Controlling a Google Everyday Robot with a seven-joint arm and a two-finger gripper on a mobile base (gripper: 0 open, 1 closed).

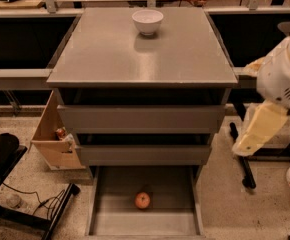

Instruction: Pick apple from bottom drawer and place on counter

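Apple: You are looking at the apple (142, 200) lying on the floor of the bottom drawer (110, 219), about midway across and touching none of its walls.
Bottom drawer: It is standing pulled out, so the fruit is showing from above with nothing covering it.
Counter: The counter (135, 59) is sitting well above the bottom drawer, over the two drawer fronts (140, 119), and is carrying a white bowl (147, 21) near its far edge.
Gripper: The gripper (245, 146) is hanging at the low end of the arm (285, 74), up and to the right of the bottom drawer, outside it and well apart from the apple. It is wide open, and it is not grasping the apple.
Done: The drawer is open and the apple is within reach, and that is all that is showing as finished.
Left: By my reckoning you are facing nearly the whole job: coming down into the bottom drawer, grasping the apple, lifting it over the low wall, and setting it on the counter.
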